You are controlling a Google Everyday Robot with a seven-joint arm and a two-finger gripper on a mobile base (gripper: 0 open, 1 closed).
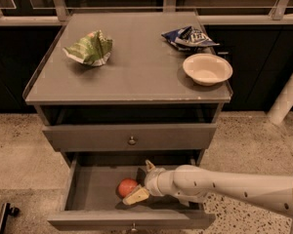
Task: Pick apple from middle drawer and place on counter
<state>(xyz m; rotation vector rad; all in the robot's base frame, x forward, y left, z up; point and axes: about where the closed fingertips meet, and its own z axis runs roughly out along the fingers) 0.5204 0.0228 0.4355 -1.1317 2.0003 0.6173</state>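
The middle drawer [88,189] is pulled open at the bottom of the cabinet. The small red-orange apple [127,186] lies on its floor near the middle. My gripper [141,181] reaches into the drawer from the right, just to the right of the apple. It is open, with one tan fingertip [136,196] low beside the apple and the other fingertip [149,165] raised behind it. The apple lies at the mouth of the jaws; I cannot tell if a finger touches it. The grey counter [136,67] is the cabinet's top.
On the counter lie a crumpled green bag [90,48] at the left, a blue chip bag [187,36] at the back right and a white bowl [207,68] at the right. The drawer above [132,136] is shut. A white post [288,96] stands at the right.
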